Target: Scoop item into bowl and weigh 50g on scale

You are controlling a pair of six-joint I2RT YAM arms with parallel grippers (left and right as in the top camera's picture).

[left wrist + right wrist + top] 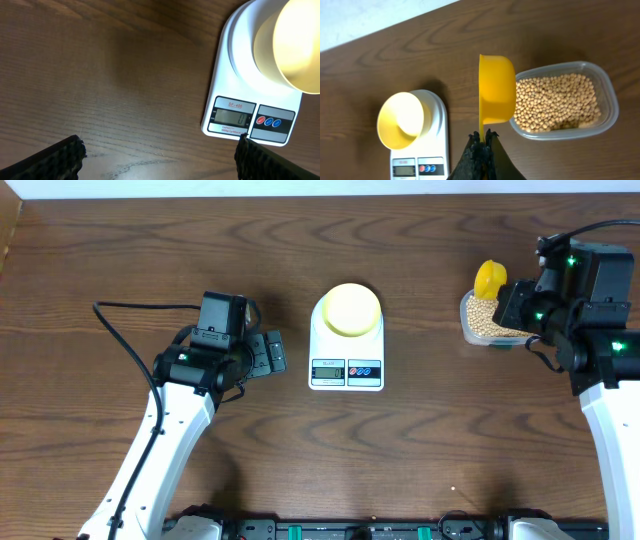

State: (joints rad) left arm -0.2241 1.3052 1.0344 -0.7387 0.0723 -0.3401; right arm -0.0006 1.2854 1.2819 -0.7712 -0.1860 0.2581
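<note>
On the left, the left claw [272, 352] stands wide open just beside the scale [345, 370] with nothing in it, well above the bare table [120, 250].

In the middle, the scale sits flat on the table with the pale yellow bowl [351, 308] squarely on its platform. The bowl looks empty; I see no beans in it from any view. The display is on, and from the left wrist view it seems to read a nought, though the digits are small.

On the right, the right claw [484, 135] is pinched tight on the handle of the bright yellow measuring spoon [496, 90]. The spoon is held up beside the clear tub [611, 95], between the tub and the scale. The beans [555, 102] lie in the tub, filling most of its floor. I cannot tell from here whether the spoon's cup has any in it.

By my reckoning the set-up is done: bowl on scale, scale on, spoon in hand. The real work is yet to come, namely scooping beans, carrying them across, tipping them into the bowl and repeating until the weight is right.
</note>
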